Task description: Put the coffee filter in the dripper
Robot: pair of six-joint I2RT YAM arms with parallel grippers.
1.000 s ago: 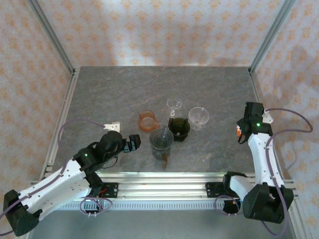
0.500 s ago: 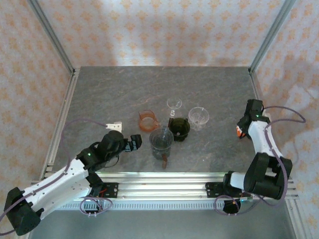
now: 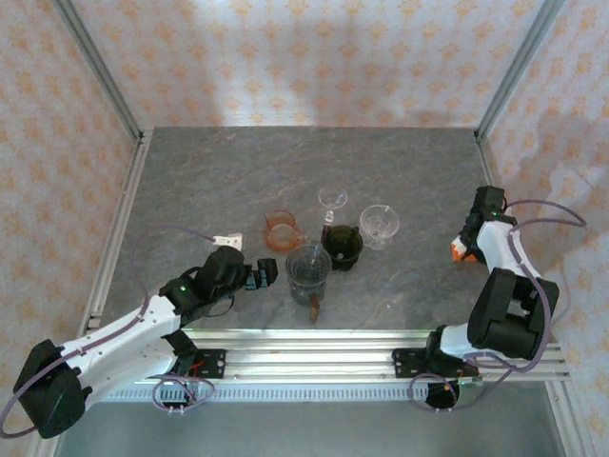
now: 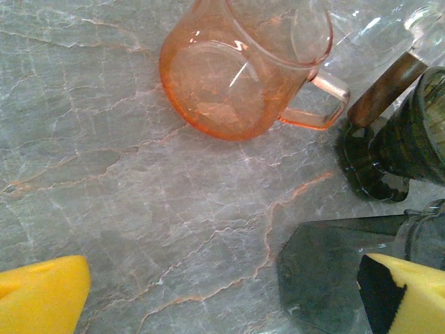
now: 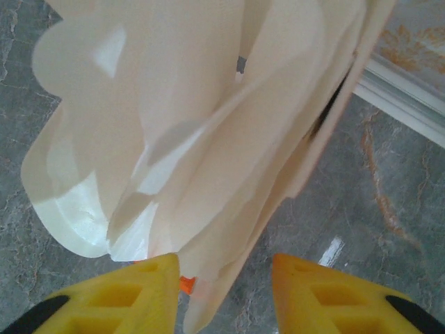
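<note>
A stack of cream paper coffee filters stands at the table's right edge, on an orange holder. My right gripper is partly open and closing. Its yellow fingertips straddle the lower edge of the filters, and in the top view this gripper sits right at the stack. The dark dripper stands mid-table and shows at the right of the left wrist view. My left gripper hovers open just left of a grey glass cup, nothing between its fingers.
An orange glass mug stands beyond the left gripper, also in the top view. A clear glass funnel and a small clear glass stand behind the dark dripper. A metal frame post rises close behind the right arm.
The right arm has lowered its gripper at the filters. The left gripper has crept a little toward the grey cup.
</note>
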